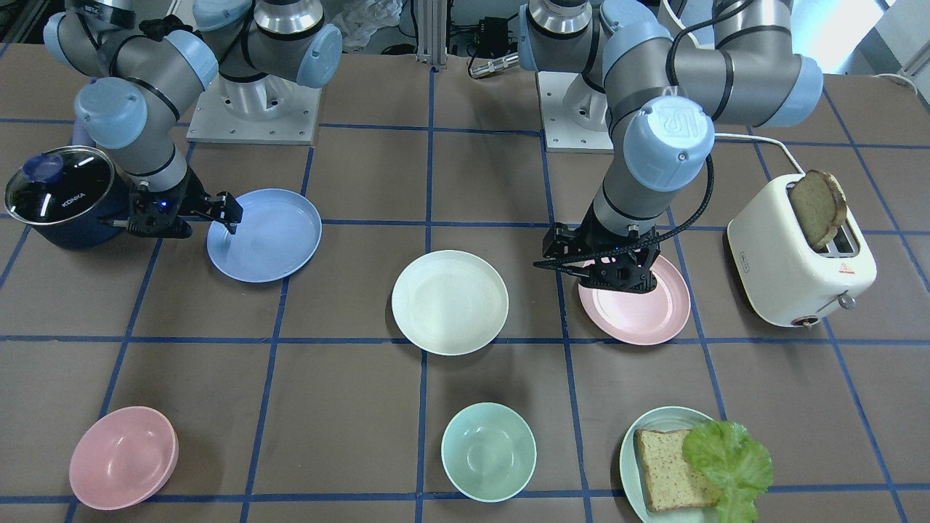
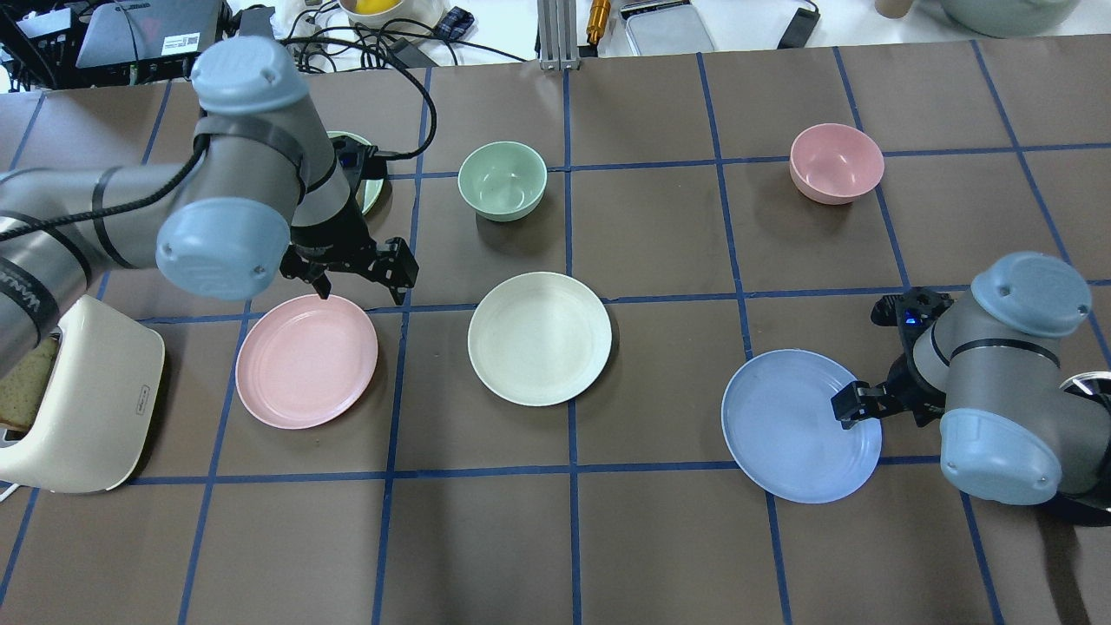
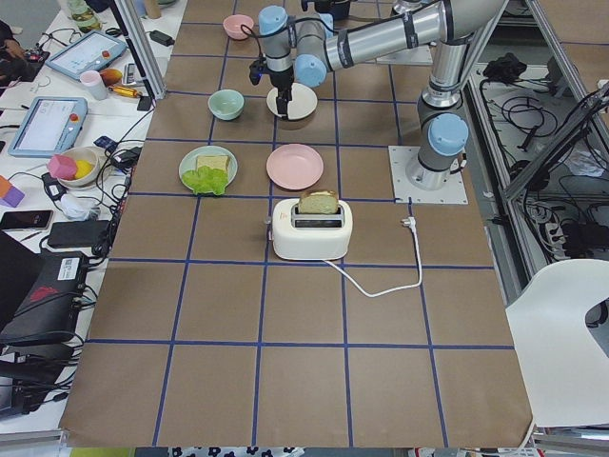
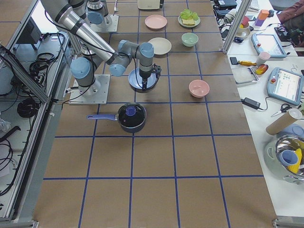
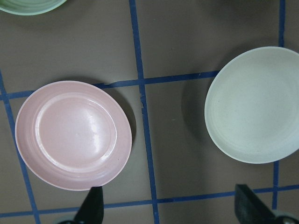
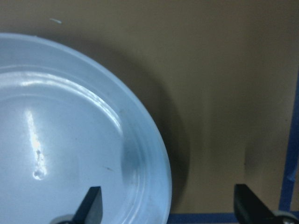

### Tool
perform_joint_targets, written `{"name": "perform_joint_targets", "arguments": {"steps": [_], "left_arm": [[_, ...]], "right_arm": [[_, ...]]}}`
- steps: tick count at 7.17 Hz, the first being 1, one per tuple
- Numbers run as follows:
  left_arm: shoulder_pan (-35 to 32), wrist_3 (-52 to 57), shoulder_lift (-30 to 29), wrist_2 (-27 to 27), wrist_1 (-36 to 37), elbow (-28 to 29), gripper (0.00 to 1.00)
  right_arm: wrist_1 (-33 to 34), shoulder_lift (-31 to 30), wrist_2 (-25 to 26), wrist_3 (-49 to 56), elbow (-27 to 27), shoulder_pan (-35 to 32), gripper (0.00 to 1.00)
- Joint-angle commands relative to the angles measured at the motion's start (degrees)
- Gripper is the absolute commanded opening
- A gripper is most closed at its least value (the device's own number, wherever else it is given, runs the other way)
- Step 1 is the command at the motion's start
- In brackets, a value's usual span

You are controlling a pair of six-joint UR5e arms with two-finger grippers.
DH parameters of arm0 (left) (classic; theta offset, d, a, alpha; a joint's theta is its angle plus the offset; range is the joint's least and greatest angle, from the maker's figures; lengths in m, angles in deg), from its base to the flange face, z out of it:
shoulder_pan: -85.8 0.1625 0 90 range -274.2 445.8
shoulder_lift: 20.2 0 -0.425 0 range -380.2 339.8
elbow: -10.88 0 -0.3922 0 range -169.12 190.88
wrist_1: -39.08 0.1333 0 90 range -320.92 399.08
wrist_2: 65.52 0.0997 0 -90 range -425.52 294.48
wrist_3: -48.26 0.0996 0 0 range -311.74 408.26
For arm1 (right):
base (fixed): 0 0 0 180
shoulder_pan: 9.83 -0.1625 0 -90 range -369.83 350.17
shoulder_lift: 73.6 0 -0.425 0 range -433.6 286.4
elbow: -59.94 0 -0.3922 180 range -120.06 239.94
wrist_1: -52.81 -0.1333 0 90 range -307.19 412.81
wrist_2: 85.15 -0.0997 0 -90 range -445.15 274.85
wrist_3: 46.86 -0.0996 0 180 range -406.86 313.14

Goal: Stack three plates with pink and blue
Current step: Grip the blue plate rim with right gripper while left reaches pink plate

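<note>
The pale pink plate, the cream-white plate and the light blue plate lie apart in a row on the table. My left gripper is open and empty, hovering by the pink plate's edge. My right gripper is open and low at the blue plate's rim. One finger is over the plate and the other is outside the rim.
A white toaster holding bread stands beside the pink plate. A dark lidded pot sits close by my right arm. On the far side lie a pink bowl, a mint bowl and a green plate with bread and lettuce.
</note>
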Motion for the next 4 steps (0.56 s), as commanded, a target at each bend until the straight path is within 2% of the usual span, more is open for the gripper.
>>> {"name": "perform_joint_targets", "arguments": {"steps": [1,2,3,4], "left_arm": [[1.6,3.3,-2.7,2.6,10.8,-8.1,1.0],[1.4,3.1,-3.9,2.6,15.5,-11.2,1.0],[1.4,3.2,-4.7,2.2,19.8,-13.5,0.98],[1.5,3.4,-5.3,2.4,20.8,-14.4,0.71]], "right_arm": [[1.6,0.1,-1.0,0.3,1.4,0.6,0.97],[4.7,0.1,-1.8,0.7,1.4,1.0,0.71],[4.6,0.2,-3.5,1.0,1.4,2.0,0.48],[4.3,0.2,-3.6,1.0,1.5,2.9,0.37]]}}
